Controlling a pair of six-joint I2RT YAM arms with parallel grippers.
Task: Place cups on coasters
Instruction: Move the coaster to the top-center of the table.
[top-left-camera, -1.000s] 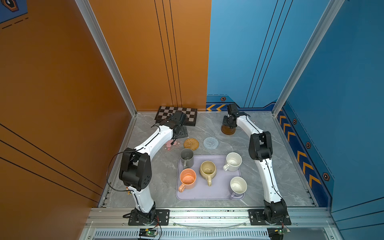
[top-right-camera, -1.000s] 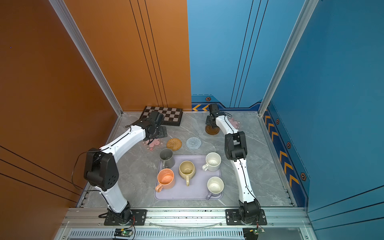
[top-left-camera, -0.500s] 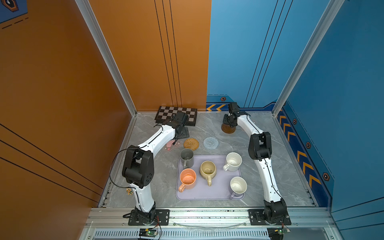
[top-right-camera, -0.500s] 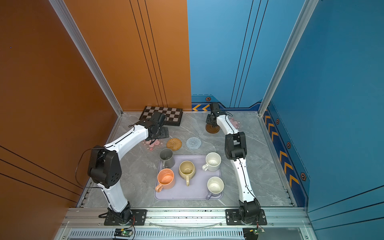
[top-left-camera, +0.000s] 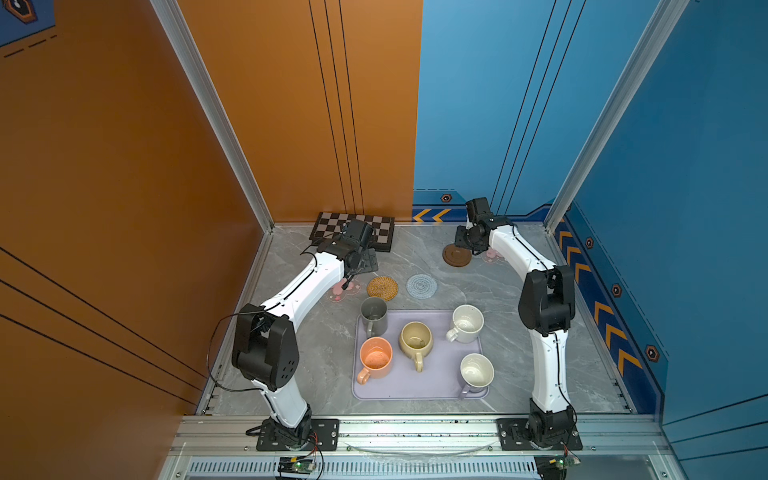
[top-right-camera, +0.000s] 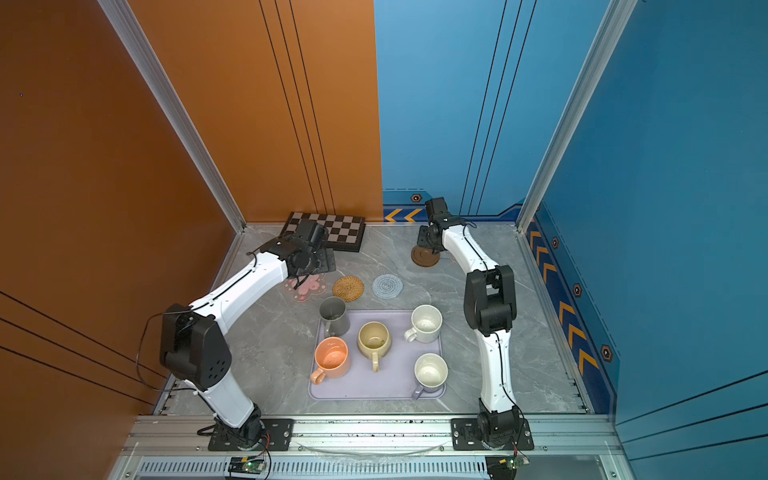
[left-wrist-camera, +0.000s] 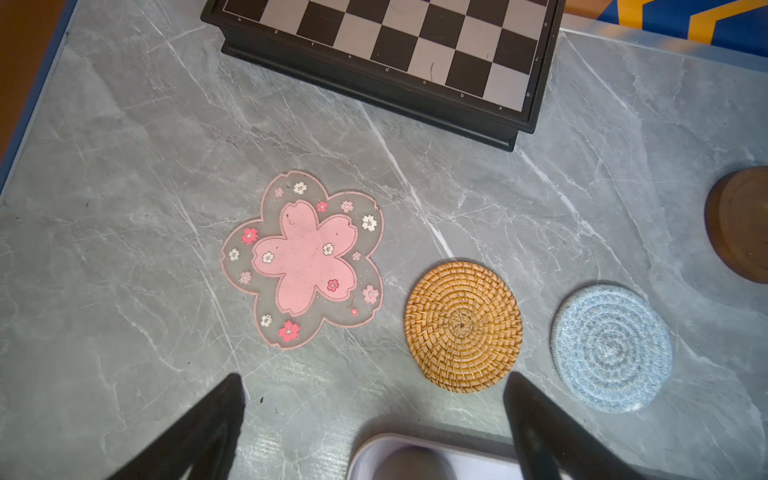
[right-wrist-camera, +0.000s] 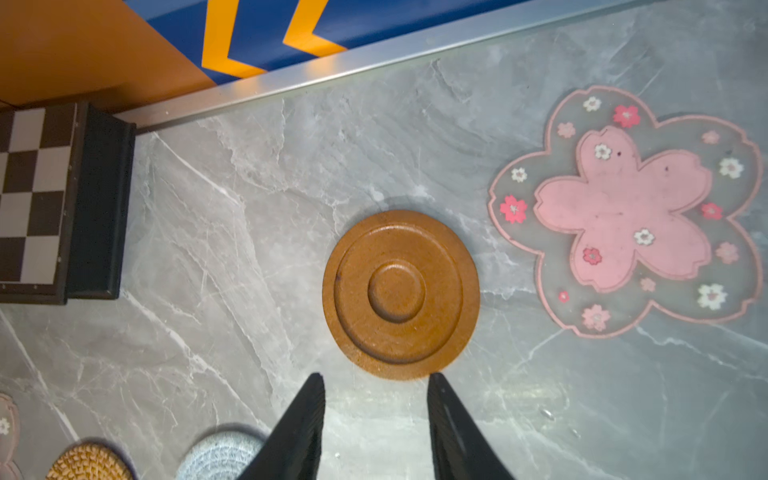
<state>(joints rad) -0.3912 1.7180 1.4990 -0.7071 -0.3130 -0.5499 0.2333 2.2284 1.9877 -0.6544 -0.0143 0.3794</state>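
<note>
Letters a–h edge the chessboard; left gripper gapes wide, right gripper narrowly parted.

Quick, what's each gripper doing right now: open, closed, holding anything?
Left gripper: open wide, holding nothing.
Right gripper: open, holding nothing, tips raised near the wooden coaster.

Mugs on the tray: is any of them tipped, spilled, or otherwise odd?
None is tipped or spilled. Only the yellow mug shows dark specks at its bottom, and the orange mug looks blotchy inside, perhaps stains.
</note>
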